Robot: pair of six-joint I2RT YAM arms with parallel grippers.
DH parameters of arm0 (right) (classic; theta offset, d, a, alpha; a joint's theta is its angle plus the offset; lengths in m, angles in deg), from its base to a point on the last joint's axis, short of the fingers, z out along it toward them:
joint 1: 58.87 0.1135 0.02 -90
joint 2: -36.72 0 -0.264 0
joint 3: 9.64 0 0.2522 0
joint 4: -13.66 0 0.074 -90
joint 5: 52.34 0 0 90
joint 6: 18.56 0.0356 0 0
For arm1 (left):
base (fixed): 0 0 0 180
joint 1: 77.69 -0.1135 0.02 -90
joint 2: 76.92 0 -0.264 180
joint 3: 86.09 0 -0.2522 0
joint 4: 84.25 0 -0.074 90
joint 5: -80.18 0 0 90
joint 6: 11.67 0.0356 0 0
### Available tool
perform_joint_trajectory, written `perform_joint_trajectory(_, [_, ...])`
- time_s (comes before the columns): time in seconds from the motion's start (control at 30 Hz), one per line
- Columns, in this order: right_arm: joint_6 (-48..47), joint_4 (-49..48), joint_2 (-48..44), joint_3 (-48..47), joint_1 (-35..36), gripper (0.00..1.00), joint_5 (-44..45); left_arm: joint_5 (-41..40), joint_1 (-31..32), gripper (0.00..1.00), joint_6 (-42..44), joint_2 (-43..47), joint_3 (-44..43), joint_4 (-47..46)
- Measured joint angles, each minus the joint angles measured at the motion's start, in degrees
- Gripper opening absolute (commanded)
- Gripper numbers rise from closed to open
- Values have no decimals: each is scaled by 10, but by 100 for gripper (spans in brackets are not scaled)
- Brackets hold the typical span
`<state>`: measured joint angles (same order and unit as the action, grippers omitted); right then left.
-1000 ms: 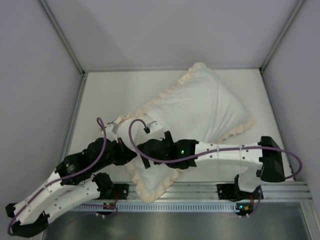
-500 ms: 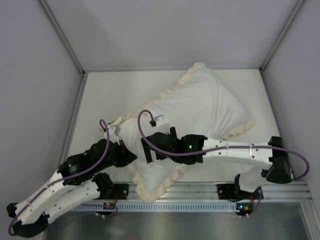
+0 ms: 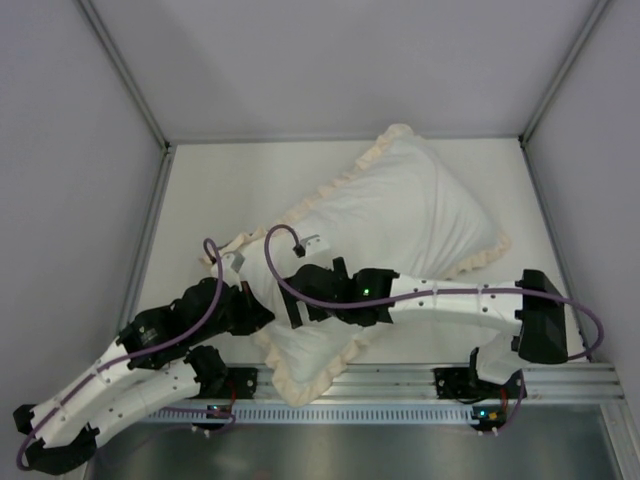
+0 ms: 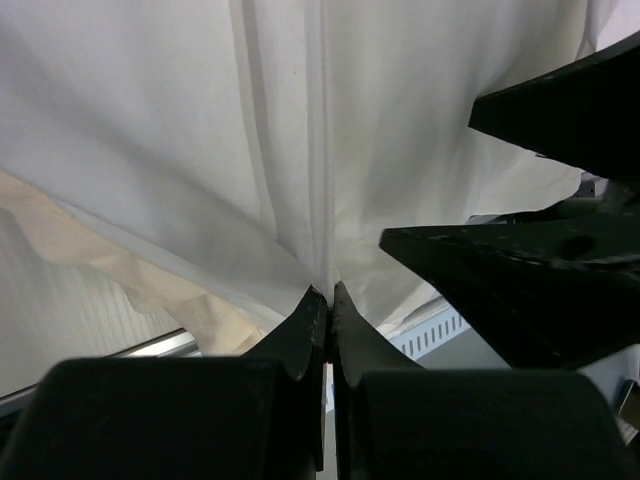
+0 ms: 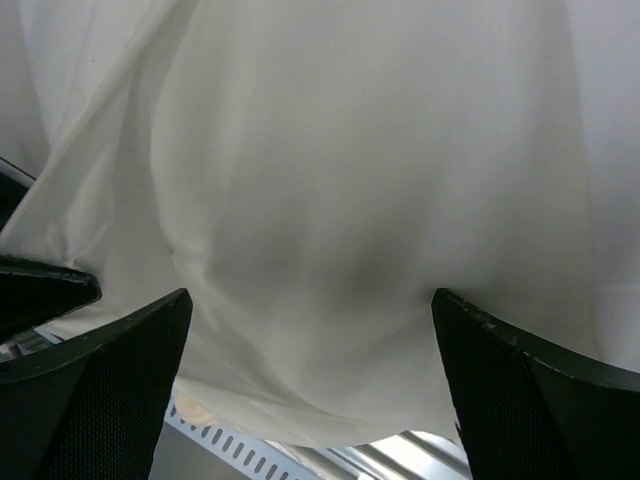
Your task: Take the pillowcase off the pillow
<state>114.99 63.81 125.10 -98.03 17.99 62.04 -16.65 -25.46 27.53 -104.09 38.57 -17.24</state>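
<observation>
The pillowcase [image 3: 400, 215] lies diagonally on the table, white face up, with its cream frill [image 3: 290, 385] around the edges. The dark grey face does not show. The pillow is hidden inside it. My left gripper [image 3: 264, 315] is at the near-left end of the case. In the left wrist view it is shut [image 4: 328, 294] on a vertical fold of the white pillowcase [image 4: 180, 130]. My right gripper [image 3: 297, 302] rests right beside it on the case. In the right wrist view it is wide open [image 5: 310, 296], and white fabric [image 5: 350, 170] bulges between its fingers [image 5: 120, 370].
An aluminium rail [image 3: 400, 382] and a slotted cable duct [image 3: 350, 412] run along the near table edge, under the case's near corner. Grey walls close in the left [image 3: 70, 200], back and right sides. Both grippers are close together at the near left.
My right wrist swung a little to the right, then back left, staying on the case. The left gripper stays pinched on the fabric in nearly the same place.
</observation>
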Motion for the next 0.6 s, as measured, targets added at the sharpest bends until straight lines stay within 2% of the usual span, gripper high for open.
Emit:
perform_joint_trajectory(0.4, [-4, -56, 86, 8, -1, 99, -23, 15, 0, 0, 4, 1, -3, 7])
perform_joint_trajectory(0.5, [-3, -83, 120, 7, -2, 88, -24, 16, 0, 0, 4, 3, -3, 10])
perform_joint_trajectory(0.53, [-2, -91, 130, 8, -2, 79, -24, 16, 0, 0, 5, 5, -3, 11])
perform_joint_trajectory(0.6, [3, -108, 144, 8, -2, 74, -21, 15, 0, 0, 8, 10, -3, 16])
